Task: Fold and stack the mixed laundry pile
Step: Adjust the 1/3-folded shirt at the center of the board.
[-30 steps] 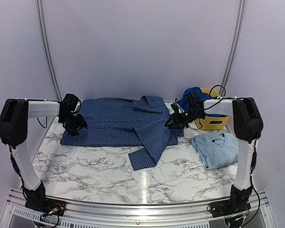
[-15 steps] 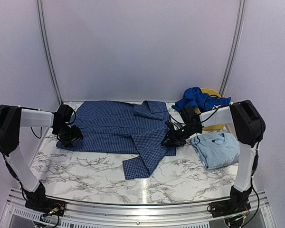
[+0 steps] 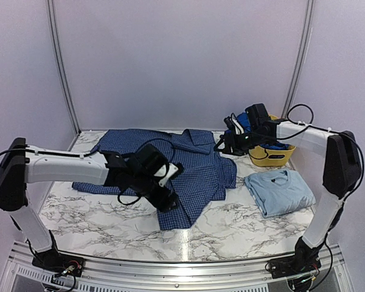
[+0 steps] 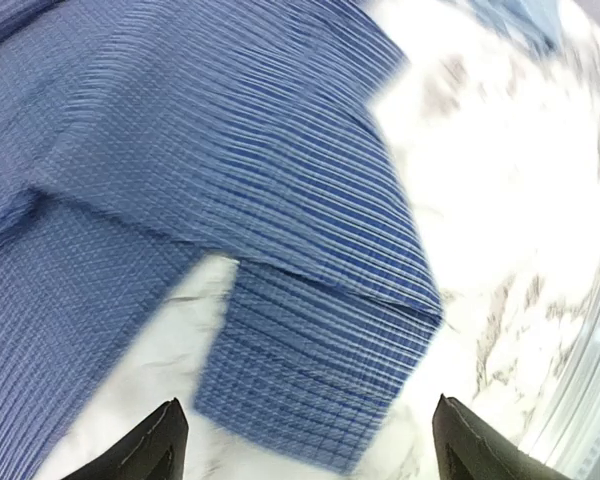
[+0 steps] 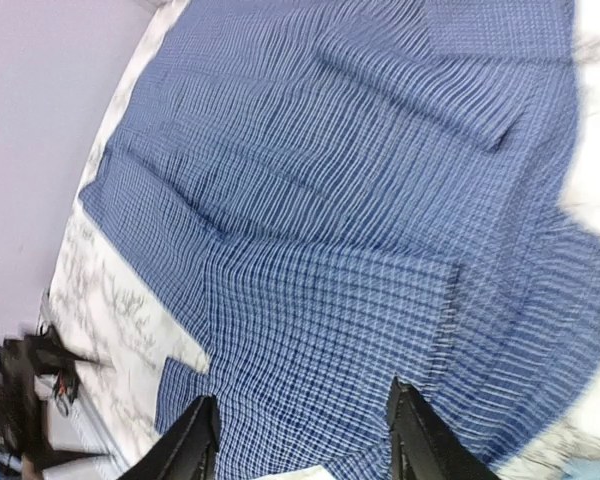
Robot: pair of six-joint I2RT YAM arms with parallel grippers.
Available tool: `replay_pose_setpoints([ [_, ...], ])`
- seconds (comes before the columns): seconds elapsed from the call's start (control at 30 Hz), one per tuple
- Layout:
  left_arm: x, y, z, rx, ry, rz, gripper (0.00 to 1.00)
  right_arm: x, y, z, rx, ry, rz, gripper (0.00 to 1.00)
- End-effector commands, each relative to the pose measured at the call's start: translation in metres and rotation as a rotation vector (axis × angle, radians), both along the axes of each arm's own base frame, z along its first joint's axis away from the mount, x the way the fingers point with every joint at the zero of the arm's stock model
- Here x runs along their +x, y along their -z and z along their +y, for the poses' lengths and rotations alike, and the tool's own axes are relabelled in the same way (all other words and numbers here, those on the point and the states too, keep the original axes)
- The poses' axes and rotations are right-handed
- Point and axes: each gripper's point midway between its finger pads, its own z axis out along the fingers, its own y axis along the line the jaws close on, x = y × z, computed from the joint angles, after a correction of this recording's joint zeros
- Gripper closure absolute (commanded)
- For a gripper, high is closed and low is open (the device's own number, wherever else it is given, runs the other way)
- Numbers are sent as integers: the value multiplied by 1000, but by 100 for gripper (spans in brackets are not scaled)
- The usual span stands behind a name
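Observation:
The navy-and-white checked shirt (image 3: 170, 159) lies spread on the marble table, one sleeve (image 3: 181, 210) trailing toward the front. My left gripper (image 3: 169, 202) hovers open just above that sleeve's cuff (image 4: 315, 385), and its fingertips (image 4: 165, 440) stand wide apart with nothing held. Over the shirt's right shoulder, at the back right, my right gripper (image 3: 221, 146) is open too; in the right wrist view this gripper (image 5: 305, 430) hangs above checked cloth (image 5: 360, 200). A folded pale blue T-shirt (image 3: 280, 191) lies at the right. A bit of bright blue cloth (image 3: 243, 123) shows behind the right arm.
A small yellow basket (image 3: 271, 159) stands at the back right, just behind the T-shirt and under the right arm's forearm. Grey walls close the table on three sides. A metal rail (image 3: 182, 267) runs along the front edge.
The left arm swung from the shirt's left edge to the middle, over the sleeve, its jaws wider. The right arm pulled back toward the basket and opened. The shirt shifted a little.

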Motion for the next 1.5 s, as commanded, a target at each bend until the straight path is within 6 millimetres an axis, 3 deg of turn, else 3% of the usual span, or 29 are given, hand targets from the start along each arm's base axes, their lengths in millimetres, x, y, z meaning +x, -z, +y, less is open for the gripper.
replay_pose_setpoints([
  [0.0,-44,35,-26,139,250,0,13,17,-46,-40,-88,95,-167,43],
  [0.13,-67,60,-44,218,375,-5,14,22,-77,-66,-102,168,-272,31],
  [0.23,-70,82,-47,284,393,-11,20,21,-103,-81,-118,217,-373,15],
  [0.3,-64,95,-45,336,372,-34,31,19,-118,-88,-118,251,-440,2],
  [0.4,-54,109,-41,384,328,-54,51,16,-130,-101,-120,330,-483,2],
  [0.47,-52,106,-49,362,313,-49,66,14,-128,-107,-101,367,-455,2],
  [0.53,-50,84,-63,290,302,-52,81,10,-126,-105,-54,337,-433,1],
  [0.63,-40,33,-87,131,251,-65,100,0,-121,-93,9,260,-408,1],
  [0.77,-8,-48,-107,-165,141,-36,100,-15,-113,-79,76,175,-375,4],
  [0.9,45,-112,-93,-499,-71,49,100,-28,-100,-67,124,121,-345,13],
  [1.03,101,-140,-53,-764,-323,107,100,-33,-85,-56,102,87,-326,18],
  [1.13,140,-130,-17,-868,-544,175,100,-35,-76,-45,86,59,-315,20],
  [1.23,163,-100,12,-899,-687,236,100,-34,-67,-31,73,26,-296,23],
  [1.47,148,-11,49,-871,-830,436,100,-37,-40,-4,47,-47,-229,29],
])
